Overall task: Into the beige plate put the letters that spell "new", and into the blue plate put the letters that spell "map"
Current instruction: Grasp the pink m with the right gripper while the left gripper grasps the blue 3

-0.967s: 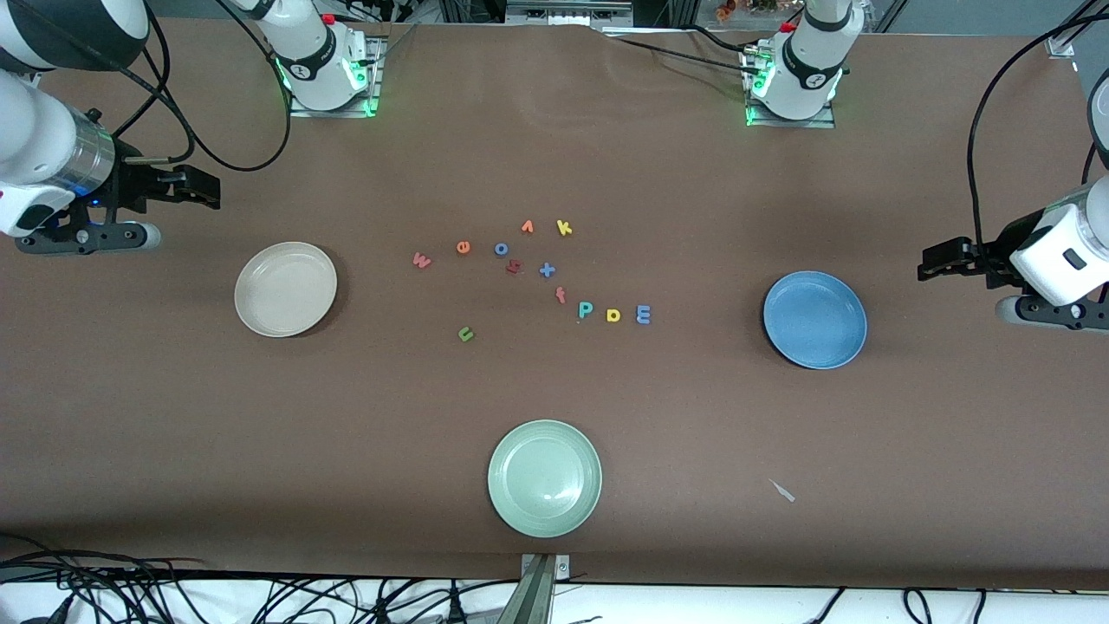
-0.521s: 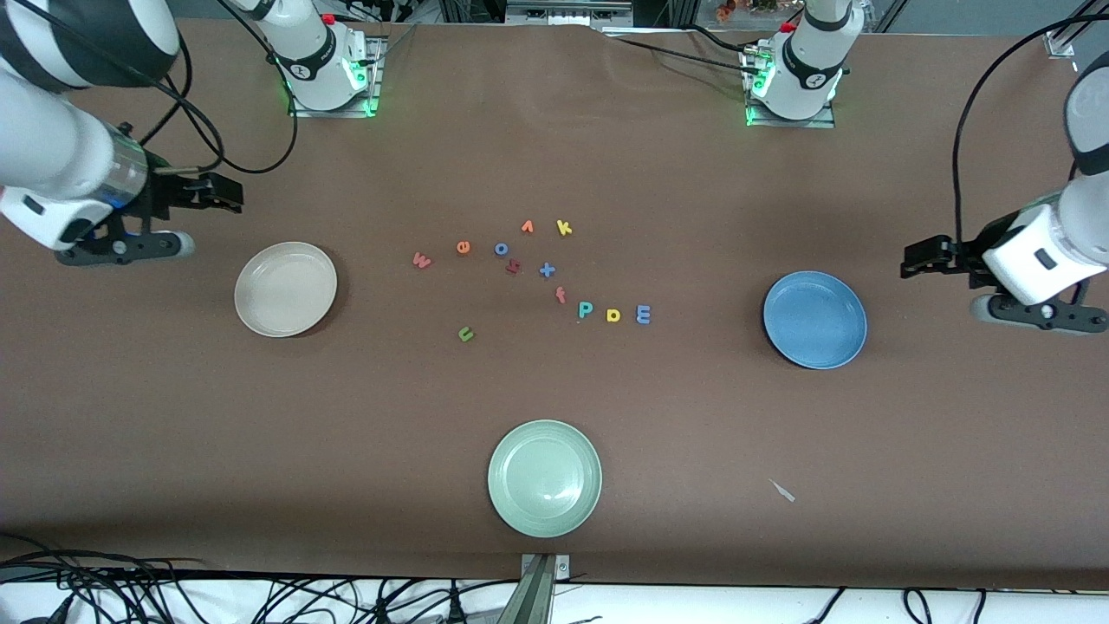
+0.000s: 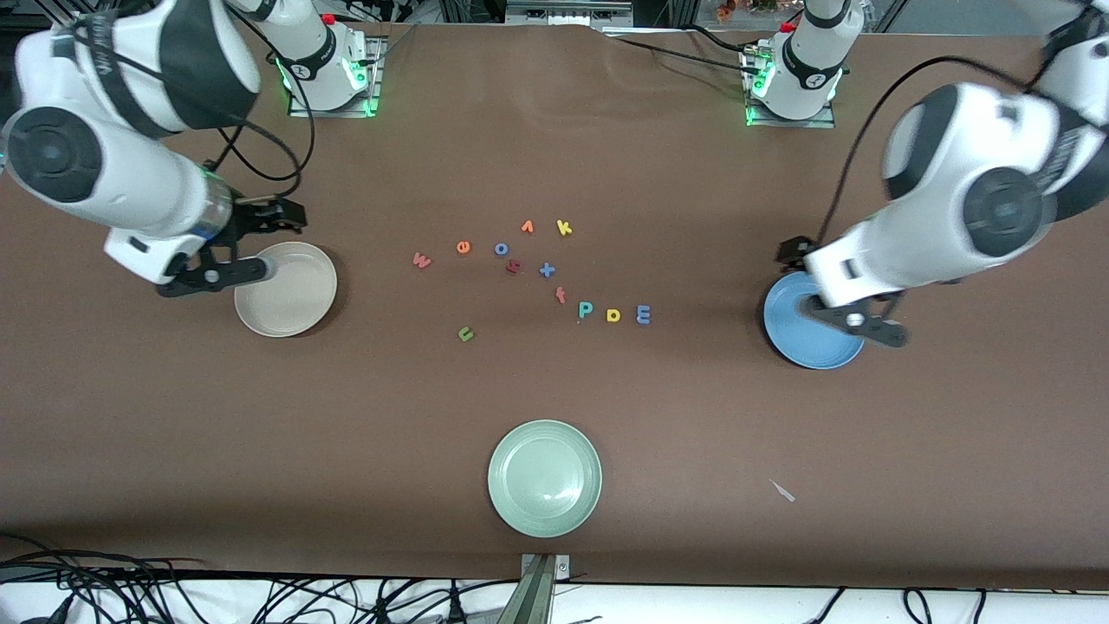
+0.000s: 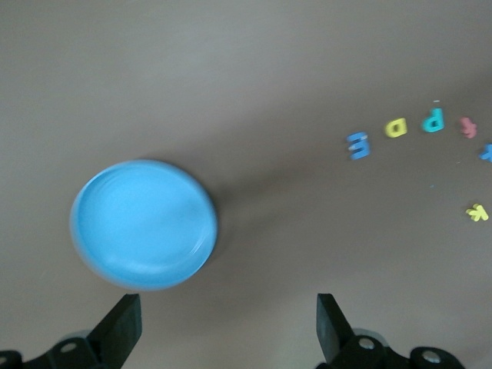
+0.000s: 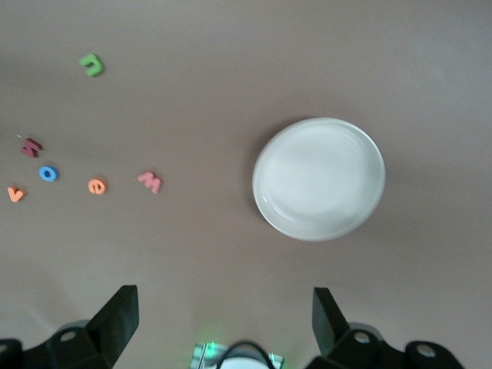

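Observation:
The beige plate (image 3: 293,296) (image 5: 319,178) lies toward the right arm's end, the blue plate (image 3: 790,334) (image 4: 144,224) toward the left arm's end. Between them lie the pinkish w (image 3: 422,260) (image 5: 151,181), orange e (image 3: 463,247) (image 5: 97,186), green n (image 3: 466,334) (image 5: 91,64), teal p (image 3: 586,309) (image 4: 433,120), yellow a (image 3: 613,315) (image 4: 396,127) and blue m (image 3: 643,314) (image 4: 358,144). My right gripper (image 3: 282,217) (image 5: 223,319) hangs open and empty over the beige plate's rim. My left gripper (image 3: 790,251) (image 4: 227,330) hangs open and empty over the blue plate's rim.
A pale green plate (image 3: 544,478) sits near the front edge. Among the task letters lie a blue o (image 3: 501,249), orange v (image 3: 527,227), yellow k (image 3: 564,228), dark red letter (image 3: 513,267), blue x (image 3: 547,270) and orange f (image 3: 560,295).
Both arms have swung inward from the table's ends: the right gripper now reaches the beige plate, the left gripper the blue plate. Letters and plates have not moved.

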Robot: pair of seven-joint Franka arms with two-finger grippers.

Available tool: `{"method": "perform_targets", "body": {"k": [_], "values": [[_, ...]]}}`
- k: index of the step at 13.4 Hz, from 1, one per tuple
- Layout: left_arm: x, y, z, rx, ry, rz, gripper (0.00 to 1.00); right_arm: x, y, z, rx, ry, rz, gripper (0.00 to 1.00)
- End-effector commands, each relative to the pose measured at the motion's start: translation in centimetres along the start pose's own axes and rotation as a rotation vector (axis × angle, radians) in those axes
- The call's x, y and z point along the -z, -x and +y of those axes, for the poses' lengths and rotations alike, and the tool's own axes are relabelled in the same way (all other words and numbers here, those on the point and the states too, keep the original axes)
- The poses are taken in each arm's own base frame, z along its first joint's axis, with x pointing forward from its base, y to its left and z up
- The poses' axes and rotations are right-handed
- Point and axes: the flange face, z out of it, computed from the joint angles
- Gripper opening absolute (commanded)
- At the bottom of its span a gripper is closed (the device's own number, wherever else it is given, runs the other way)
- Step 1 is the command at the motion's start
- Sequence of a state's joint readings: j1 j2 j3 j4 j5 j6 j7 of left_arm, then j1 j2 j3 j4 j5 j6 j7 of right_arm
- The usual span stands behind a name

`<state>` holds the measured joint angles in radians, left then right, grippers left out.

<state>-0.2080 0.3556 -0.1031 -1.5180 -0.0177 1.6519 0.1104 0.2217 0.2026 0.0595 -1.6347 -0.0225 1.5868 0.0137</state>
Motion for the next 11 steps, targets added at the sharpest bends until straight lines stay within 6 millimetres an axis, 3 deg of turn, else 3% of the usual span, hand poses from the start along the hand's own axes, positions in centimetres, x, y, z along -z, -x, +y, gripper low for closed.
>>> {"method": "perform_targets", "body": {"k": [1,3,5,7,9,11], "values": [[-3.4,-2.8,3.9,-0.053,-0.035,-0.007,1.00,-4.7,-0.4,-3.2,0.067,-0.007,0.045,1.00],[-5.9,-4.8,4.3,0.032,-0.036,0.037,1.00,-7.1,0.0,-4.9,0.105,0.004,0.071,1.00],[-9.9,-7.1,7.3,0.115,-0.036,0.069,1.00,-9.3,0.8,-6.0,0.149,0.012,0.109,1.00],[-14.3,-8.8,9.0,0.206,-0.033,0.079,1.00,-12.7,2.3,-7.1,0.186,0.018,0.190,1.00],[-18.0,-9.6,10.7,0.253,-0.035,0.071,1.00,-16.5,3.6,-7.4,0.240,0.022,0.247,1.00],[-20.3,-9.6,10.7,0.289,-0.038,0.034,1.00,-20.3,4.9,-8.5,0.308,0.025,0.299,1.00]]}}
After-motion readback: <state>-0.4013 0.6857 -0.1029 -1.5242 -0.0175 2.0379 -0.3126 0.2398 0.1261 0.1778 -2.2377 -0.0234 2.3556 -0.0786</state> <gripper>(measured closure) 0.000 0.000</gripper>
